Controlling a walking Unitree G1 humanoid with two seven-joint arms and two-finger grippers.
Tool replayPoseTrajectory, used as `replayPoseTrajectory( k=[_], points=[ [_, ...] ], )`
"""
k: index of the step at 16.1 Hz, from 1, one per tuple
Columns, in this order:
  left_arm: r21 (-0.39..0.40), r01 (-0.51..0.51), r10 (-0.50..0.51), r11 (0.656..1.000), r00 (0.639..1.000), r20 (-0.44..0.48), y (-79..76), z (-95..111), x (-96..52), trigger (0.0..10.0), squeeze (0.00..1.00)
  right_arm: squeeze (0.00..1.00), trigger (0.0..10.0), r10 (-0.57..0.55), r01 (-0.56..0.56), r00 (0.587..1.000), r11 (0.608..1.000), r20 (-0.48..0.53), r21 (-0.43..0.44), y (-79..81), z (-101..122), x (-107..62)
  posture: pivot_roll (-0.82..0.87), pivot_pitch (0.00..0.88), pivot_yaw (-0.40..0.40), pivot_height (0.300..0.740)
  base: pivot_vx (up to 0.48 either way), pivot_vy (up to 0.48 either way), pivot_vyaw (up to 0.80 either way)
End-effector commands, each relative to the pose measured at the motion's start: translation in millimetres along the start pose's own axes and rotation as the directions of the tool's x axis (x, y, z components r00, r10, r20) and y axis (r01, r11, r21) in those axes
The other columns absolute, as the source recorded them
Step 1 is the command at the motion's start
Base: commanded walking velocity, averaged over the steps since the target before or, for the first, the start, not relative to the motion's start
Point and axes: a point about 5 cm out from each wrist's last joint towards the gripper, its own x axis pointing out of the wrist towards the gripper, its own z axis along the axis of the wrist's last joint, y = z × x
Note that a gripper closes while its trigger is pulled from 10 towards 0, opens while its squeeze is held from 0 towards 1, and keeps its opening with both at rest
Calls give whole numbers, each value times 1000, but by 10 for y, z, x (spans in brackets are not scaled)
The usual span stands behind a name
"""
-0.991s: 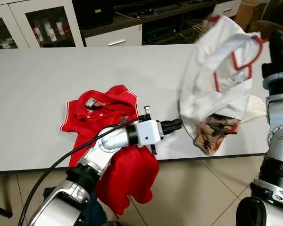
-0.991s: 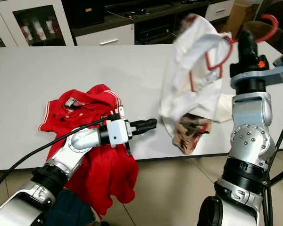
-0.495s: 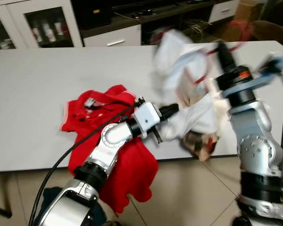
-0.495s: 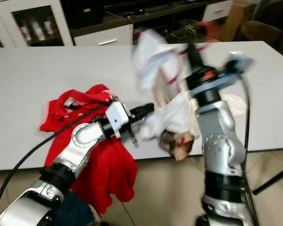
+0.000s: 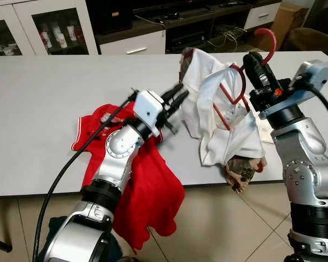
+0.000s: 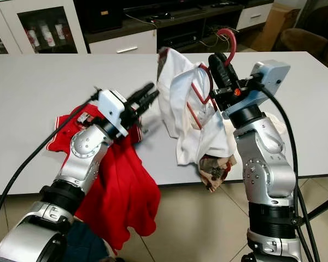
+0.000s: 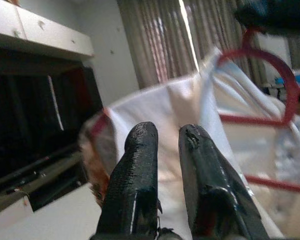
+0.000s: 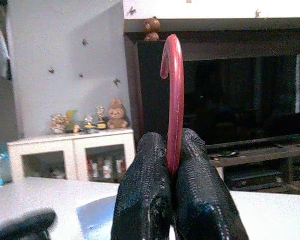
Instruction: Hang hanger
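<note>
A home living or dining room. Long white table [image 5: 54, 109] at centre, tiled floor [image 5: 218, 224] at 6 o'clock. At 11 o'clock, white glass-door cabinet [image 5: 49, 27] with small bottles and keepsakes. At 12 o'clock, dark low media unit [image 5: 169, 11] with loose cables. At 2 o'clock, cardboard box [image 5: 287, 19] and brown armchair [image 5: 311, 39]. Elsewhere, figurines and small trophies [image 8: 90, 122] on a white sideboard, teddy bear [image 8: 151, 29] atop a dark shelf, curtains [image 7: 190, 45] along one wall.

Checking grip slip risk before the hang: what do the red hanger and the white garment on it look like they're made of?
Red hanger: smooth, slightly glossy, probably plastic or coated wire; the right gripper clamps its hook. White garment: soft matte fabric, draping in folds, likely cotton.
</note>
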Motion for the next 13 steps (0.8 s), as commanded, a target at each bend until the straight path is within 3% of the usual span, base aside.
replayPoseTrajectory(
  k=[1,3,4,5,7,12,13],
  points=[
    [18,-20,19,1000,998,56,59,124,73,10000,1000,0,0,5,-5,1000,1000,6,-21,15,-2,-11,1,32,7,740,0,0,0],
    [-2,-29,29,1000,999,43,95,128,103,10000,1000,0,0,55,-55,998,997,1,-63,94,-18,-26,0,27,12,740,0,0,0],
    [-12,-16,16,1000,999,35,88,119,110,10000,161,0,0,78,-79,997,994,-6,-82,126,-27,-30,0,26,13,740,0,0,0],
    [-25,17,-17,1000,1000,16,57,95,123,10000,0,0,0,150,-152,988,981,-26,-123,211,-49,-48,-1,25,14,740,0,0,0],
    [-35,41,-41,999,999,8,24,86,143,10000,0,0,0,203,-208,978,962,-45,-178,281,-66,-67,-2,24,15,740,0,0,0],
    [-46,96,-95,994,995,22,-7,110,123,10000,0,0,0,111,-117,993,958,-40,-261,157,-76,-50,-3,24,14,740,0,0,0],
    [-43,86,-85,995,996,27,28,118,111,10000,1000,0,0,100,-109,994,957,-45,-268,138,-88,-55,0,24,12,740,0,0,0]
  ],
)
